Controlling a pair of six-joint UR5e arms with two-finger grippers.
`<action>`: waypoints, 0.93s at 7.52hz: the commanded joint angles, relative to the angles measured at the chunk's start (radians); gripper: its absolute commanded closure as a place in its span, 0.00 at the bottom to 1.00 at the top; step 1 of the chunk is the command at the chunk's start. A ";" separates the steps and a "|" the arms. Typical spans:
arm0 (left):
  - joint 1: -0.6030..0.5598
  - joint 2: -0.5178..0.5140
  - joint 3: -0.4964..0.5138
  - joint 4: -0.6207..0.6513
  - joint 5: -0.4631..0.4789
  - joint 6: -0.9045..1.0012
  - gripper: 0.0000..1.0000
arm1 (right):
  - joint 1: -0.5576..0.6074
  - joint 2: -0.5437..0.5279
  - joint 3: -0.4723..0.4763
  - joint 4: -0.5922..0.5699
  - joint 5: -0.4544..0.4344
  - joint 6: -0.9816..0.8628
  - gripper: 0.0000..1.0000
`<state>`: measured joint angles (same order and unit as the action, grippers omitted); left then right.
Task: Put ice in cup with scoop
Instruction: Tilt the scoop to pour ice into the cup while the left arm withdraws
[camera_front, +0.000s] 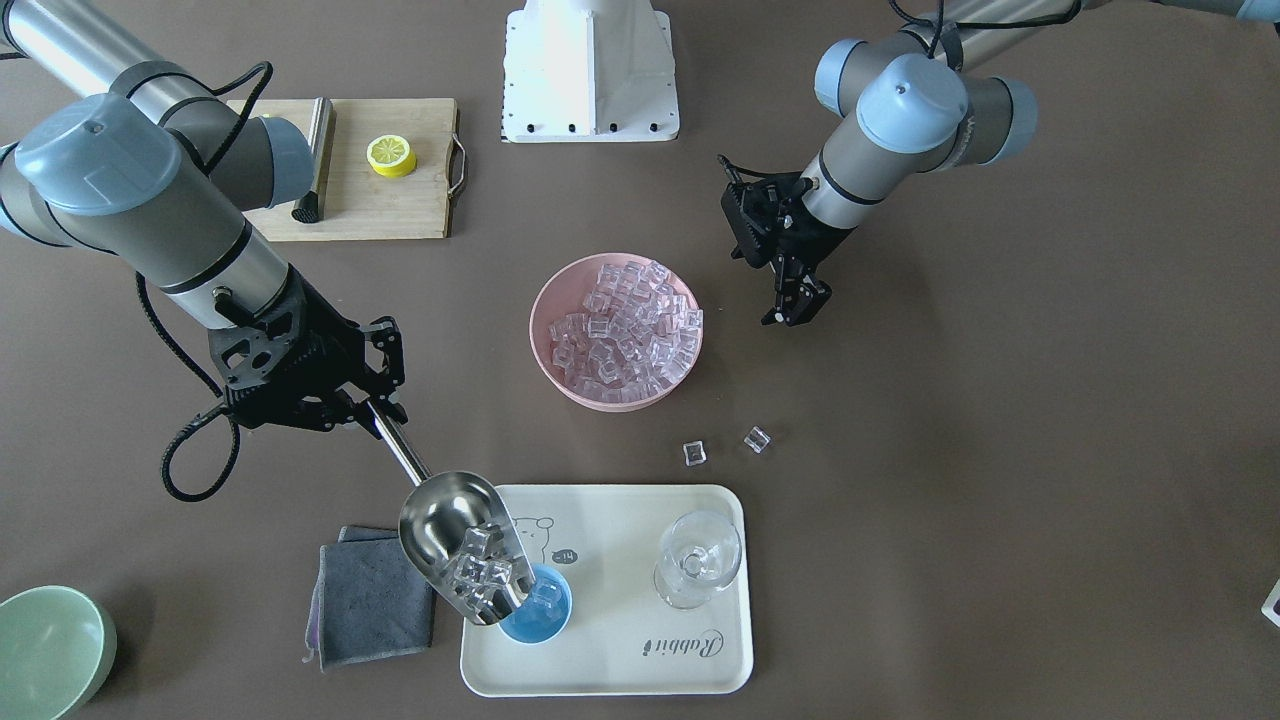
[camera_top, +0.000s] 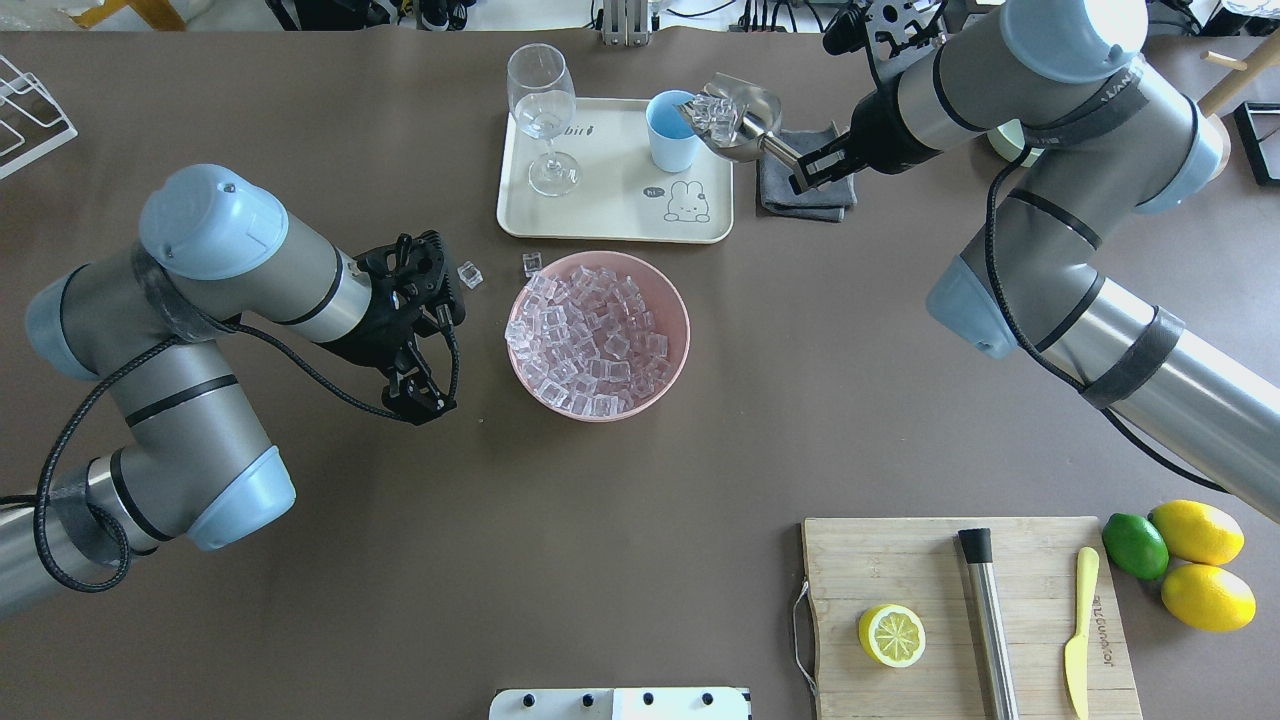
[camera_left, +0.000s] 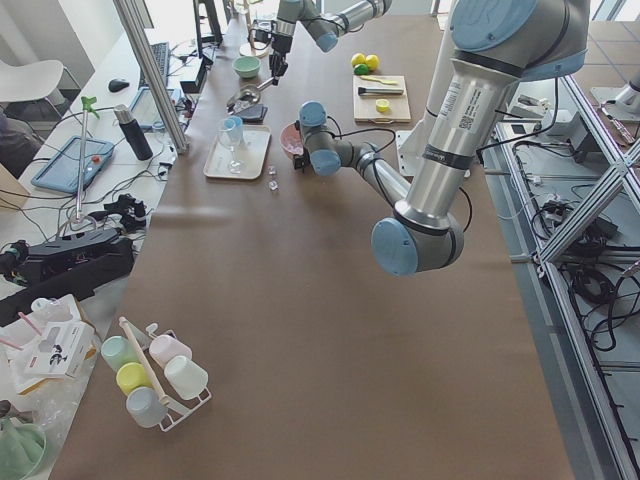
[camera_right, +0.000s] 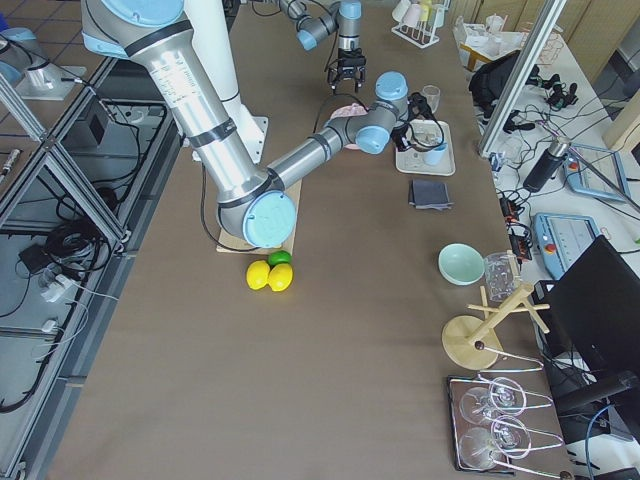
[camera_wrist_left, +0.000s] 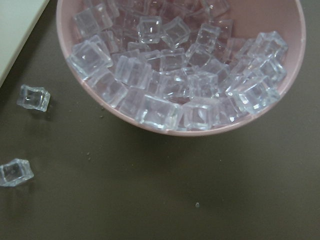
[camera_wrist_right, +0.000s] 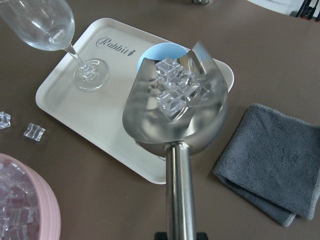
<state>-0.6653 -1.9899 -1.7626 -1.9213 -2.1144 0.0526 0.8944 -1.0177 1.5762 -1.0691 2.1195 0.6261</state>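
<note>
Tabletop (camera_top: 400, 560): matte brown, flat, with cluttered desks and cables beyond its far edge.
Left claw (camera_front: 795, 308): black, hanging beside the bowl, jaws wide open, holding nothing.
Stray cubes (camera_top: 469, 274): two, clear, on the bare table between that claw and the tray.
Tray (camera_top: 610, 225): cream plastic, rounded corners, rabbit print. It carries a clear stemmed glass (camera_top: 541, 100) and the cup.
Bowl (camera_top: 682, 335): pink, round, heaped with ice (camera_top: 595, 340) in small glassy cubes.
Cup (camera_top: 668, 140): light blue, round, handleless, upright at the tray's end nearest the cloth.
Scoop (camera_top: 748, 125): shiny steel, deep trough, straight round handle. It is tilted with its lip over the cup's rim and several cubes at the mouth.
Cloth (camera_top: 800, 200): grey, folded, just beside the tray.
Right claw (camera_top: 812, 168): clamped on the scoop's handle.
Board (camera_top: 880, 560): pale wood, with half lemon (camera_top: 891, 635), steel rod (camera_top: 990, 620) and yellow knife (camera_top: 1078, 630).
</note>
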 joint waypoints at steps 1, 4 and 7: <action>-0.071 0.016 -0.087 0.245 0.002 0.009 0.01 | 0.000 0.050 0.037 -0.241 0.051 -0.133 1.00; -0.245 0.080 -0.081 0.286 -0.095 -0.083 0.01 | 0.036 0.125 0.056 -0.490 0.103 -0.264 1.00; -0.520 0.150 -0.055 0.374 -0.180 -0.089 0.01 | 0.064 0.166 0.010 -0.508 0.111 -0.287 1.00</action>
<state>-1.0236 -1.8976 -1.8273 -1.5732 -2.2684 -0.0337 0.9424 -0.8790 1.6181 -1.5647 2.2255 0.3554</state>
